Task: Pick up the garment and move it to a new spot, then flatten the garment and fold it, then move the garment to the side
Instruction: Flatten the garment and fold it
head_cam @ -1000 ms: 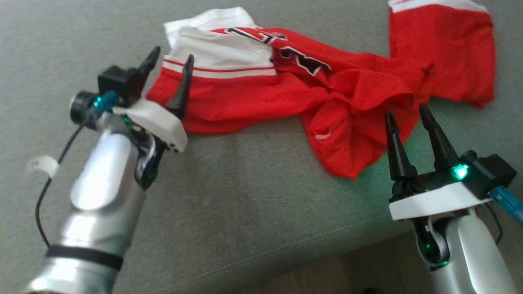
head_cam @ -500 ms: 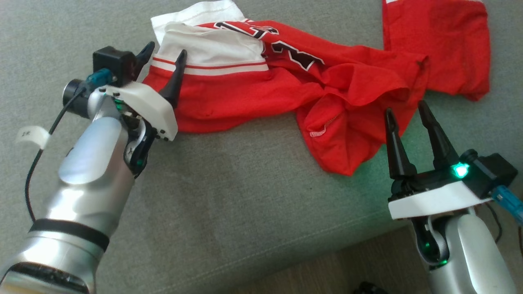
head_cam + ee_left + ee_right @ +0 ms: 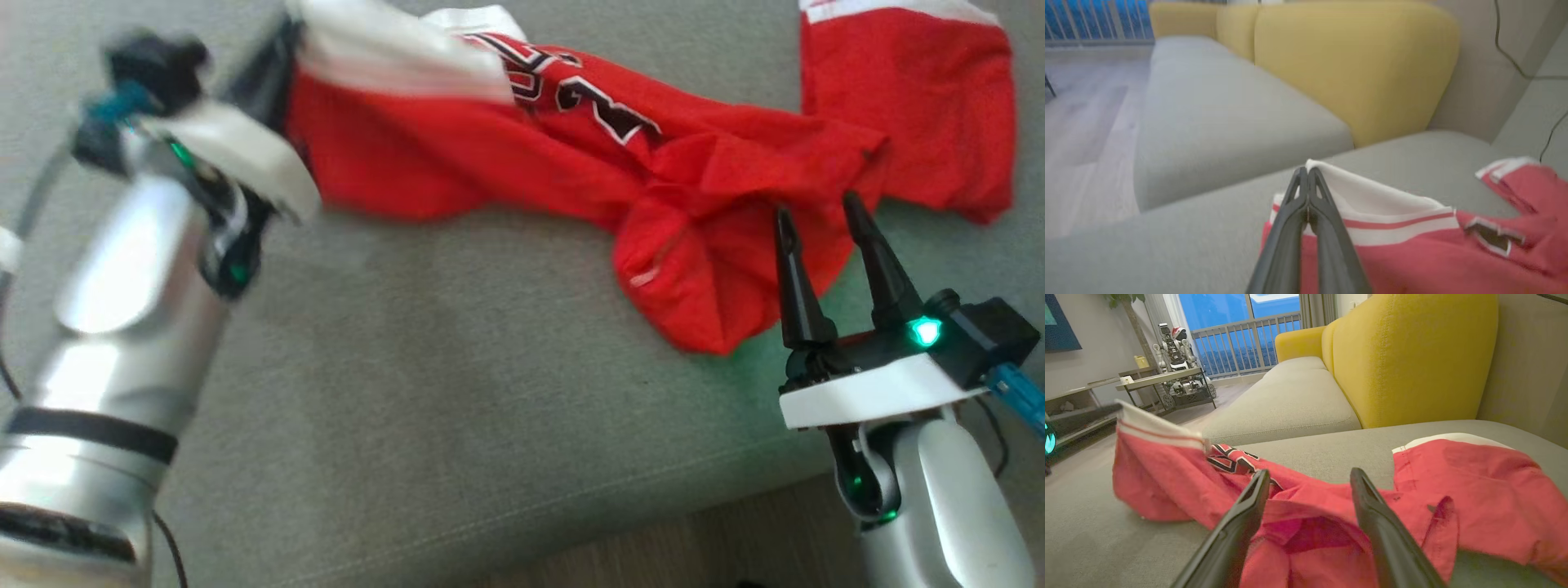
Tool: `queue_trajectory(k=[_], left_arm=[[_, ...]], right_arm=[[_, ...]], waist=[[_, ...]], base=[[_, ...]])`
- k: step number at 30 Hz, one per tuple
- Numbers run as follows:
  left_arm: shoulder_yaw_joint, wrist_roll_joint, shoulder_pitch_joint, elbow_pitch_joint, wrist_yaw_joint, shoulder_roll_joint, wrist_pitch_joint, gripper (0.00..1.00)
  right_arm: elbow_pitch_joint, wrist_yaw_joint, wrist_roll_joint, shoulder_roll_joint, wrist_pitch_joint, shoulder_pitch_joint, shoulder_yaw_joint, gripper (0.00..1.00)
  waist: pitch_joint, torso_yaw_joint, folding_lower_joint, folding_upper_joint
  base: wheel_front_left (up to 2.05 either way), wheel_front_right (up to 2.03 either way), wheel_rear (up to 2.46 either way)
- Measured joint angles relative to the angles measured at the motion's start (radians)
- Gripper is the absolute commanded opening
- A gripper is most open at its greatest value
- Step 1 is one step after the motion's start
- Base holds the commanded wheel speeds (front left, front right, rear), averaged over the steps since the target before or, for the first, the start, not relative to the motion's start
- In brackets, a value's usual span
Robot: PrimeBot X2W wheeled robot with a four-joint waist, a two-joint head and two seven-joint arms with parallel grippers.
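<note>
1. Closed on cloth, the left claw (image 3: 1307, 171) is pinching the white band (image 3: 1372, 208) at one end of the garment (image 3: 490, 155), its two dark fingers pressed together with the fabric caught between them. In the head view this arm is coming out blurred, up at the far left.
2. Over on the other side, the right claw (image 3: 818, 208) is standing open and gripping nothing, its fingers spread apart and pointing up over the garment's near, crumpled end. From where I am looking, I cannot tell whether the tips are touching the cloth.
3. On the right claw's body a green light (image 3: 925, 331) is glowing, casting a faint green tint on the cushion just beside it.
4. As for the garment, it is sprawling across the grey sofa seat (image 3: 449, 367): a red jersey with black lettering (image 3: 571, 90) edged in white. Its pinched end is hanging raised above the seat, its middle is bunching into folds, and its far right part is lying flatter, near the right claw.
5. Behind the seat, a yellow back cushion (image 3: 1412, 355) is standing upright, well apart from the cloth.
6. Beyond the sofa, a low table (image 3: 1163, 377) is carrying a small robot figure, and a balcony railing (image 3: 1241, 343) is showing against blue glass.
7. Wooden floor (image 3: 735, 539) is showing at the seat's front edge.
</note>
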Motion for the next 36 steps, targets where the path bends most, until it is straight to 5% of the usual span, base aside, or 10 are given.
queue_trajectory(k=[8,17,29,30,31,36], left_arm=[[0.148,0.127,0.038,-0.301,0.003,0.055,-0.008,0.00],[0.132,0.202,0.401,-0.534,0.001,0.154,-0.008,0.00],[0.051,0.327,0.681,-0.559,-0.006,0.209,-0.008,0.00],[0.036,0.347,0.688,-0.550,-0.006,0.208,-0.008,0.39],[0.030,0.360,0.695,-0.544,-0.005,0.202,-0.008,1.00],[0.080,0.356,0.698,-0.530,0.030,0.143,-0.008,1.00]], right_arm=[[0.030,0.000,-0.017,0.000,0.000,-0.045,-0.018,1.00],[0.093,0.000,-0.025,-0.001,0.000,-0.042,-0.039,1.00],[0.134,0.000,-0.045,-0.001,0.002,-0.040,-0.041,1.00],[0.136,0.000,-0.048,-0.001,0.003,-0.040,-0.041,1.00],[0.139,0.000,-0.050,-0.001,0.004,-0.040,-0.041,1.00],[0.140,0.000,-0.059,-0.001,0.015,-0.039,-0.041,1.00]], waist=[[-0.042,0.066,-0.0001,0.0000],[-0.094,0.162,-0.0001,0.0000],[-0.155,0.263,-0.0002,0.0000],[-0.160,0.268,-0.0002,0.0000],[-0.164,0.272,-0.0002,0.0000],[-0.182,0.285,-0.0001,0.0000]], base=[[0.00,0.00,0.00],[0.00,0.00,0.00],[0.00,0.00,0.00],[0.00,0.00,0.00],[0.00,0.00,0.00],[0.00,0.00,0.00]])
